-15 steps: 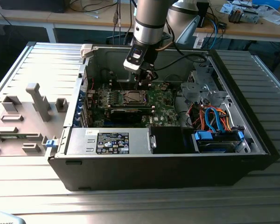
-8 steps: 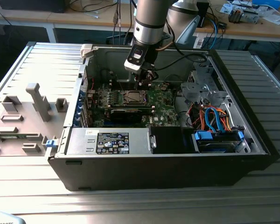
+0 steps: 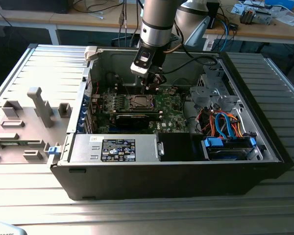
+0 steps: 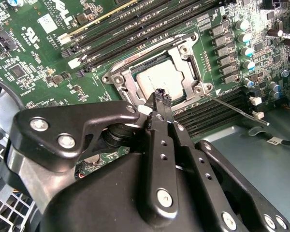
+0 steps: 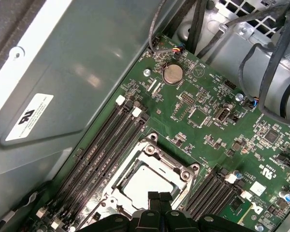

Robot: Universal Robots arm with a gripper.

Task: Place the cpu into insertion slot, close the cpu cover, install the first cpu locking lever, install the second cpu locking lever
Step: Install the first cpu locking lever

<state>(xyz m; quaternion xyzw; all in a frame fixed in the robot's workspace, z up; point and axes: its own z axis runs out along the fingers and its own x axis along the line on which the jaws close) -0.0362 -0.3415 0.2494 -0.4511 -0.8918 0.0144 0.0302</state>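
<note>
At mid green motherboard (image 4: 38, 58): silvery-grey square cpu (image 4: 166, 77) seated in silver-rimmed insertion slot (image 4: 115, 77), thin silver-frame cpu cover (image 4: 157, 62) down over it. Black gripper (image 4: 160, 96) just above, closed, empty. Thin wire lever (image 4: 237, 110) juts free; both levers judged undone.

cpu (image 4: 162, 77): silvery-grey | cpu cover (image 4: 129, 83): silver | motherboard (image 5: 203, 96): green | gripper (image 4: 160, 95): black | cables (image 3: 228, 120): blue, orange

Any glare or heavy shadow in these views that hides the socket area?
First wrist view: soft glare patches on the case wall, the cpu evenly lit. Second wrist view: the cpu shines pale, and the dark gripper overlaps its near edge. Exterior view: the motherboard sits dimmer than the bright table.
</note>
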